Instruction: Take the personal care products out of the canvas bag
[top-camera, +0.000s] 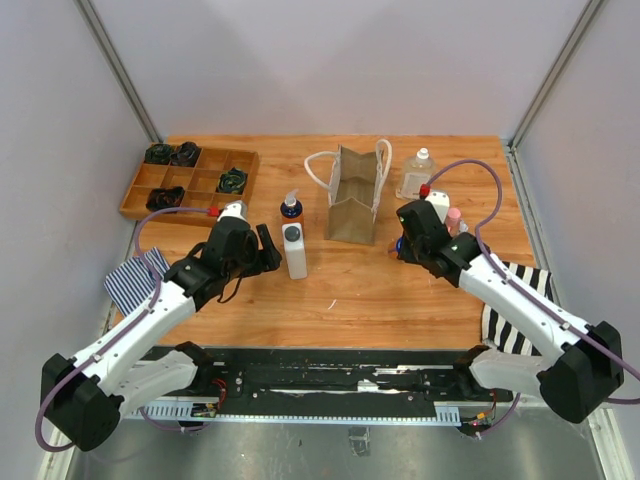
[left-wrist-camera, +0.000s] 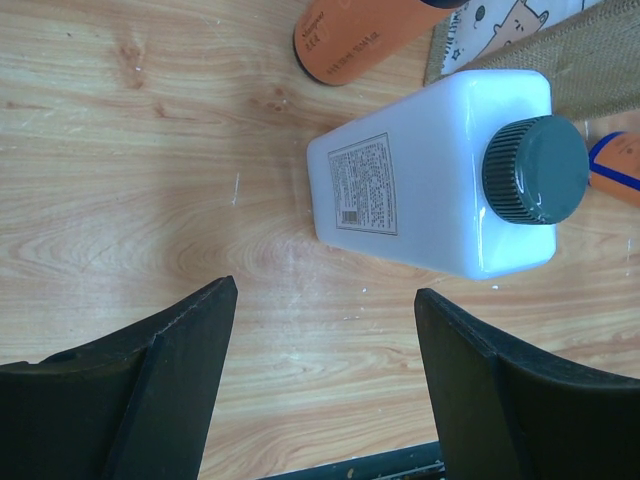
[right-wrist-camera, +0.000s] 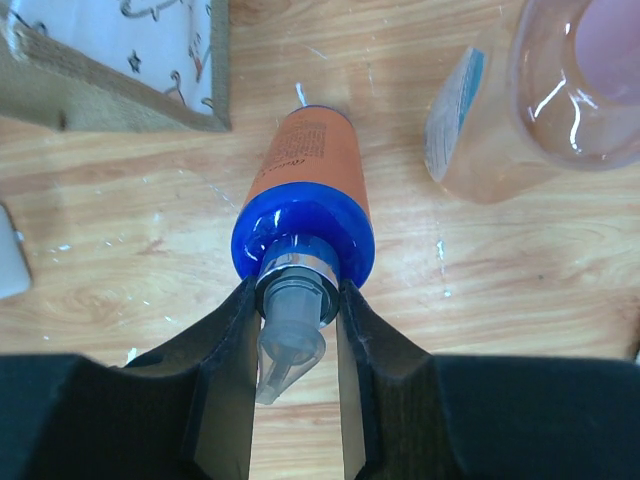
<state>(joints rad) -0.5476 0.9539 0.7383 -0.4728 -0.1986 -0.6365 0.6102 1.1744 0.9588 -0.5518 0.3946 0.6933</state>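
The canvas bag (top-camera: 352, 195) stands upright at the back middle of the table. Left of it stand a blue-and-orange bottle (top-camera: 291, 210) and the white rectangular bottle (top-camera: 296, 250). My left gripper (top-camera: 268, 250) is open and empty just left of the white bottle (left-wrist-camera: 430, 190), apart from it. My right gripper (right-wrist-camera: 295, 300) is shut on the pump neck of the second blue-and-orange bottle (right-wrist-camera: 305, 190), right of the bag (right-wrist-camera: 120, 60). The pink-capped bottle (top-camera: 453, 220) and the clear white-capped bottle (top-camera: 416, 175) stand beside and behind it.
A wooden tray (top-camera: 190, 180) with black coiled items sits at the back left. Striped folded cloths lie at the left edge (top-camera: 135, 280) and the right front (top-camera: 520, 310). Walls close in the table on three sides.
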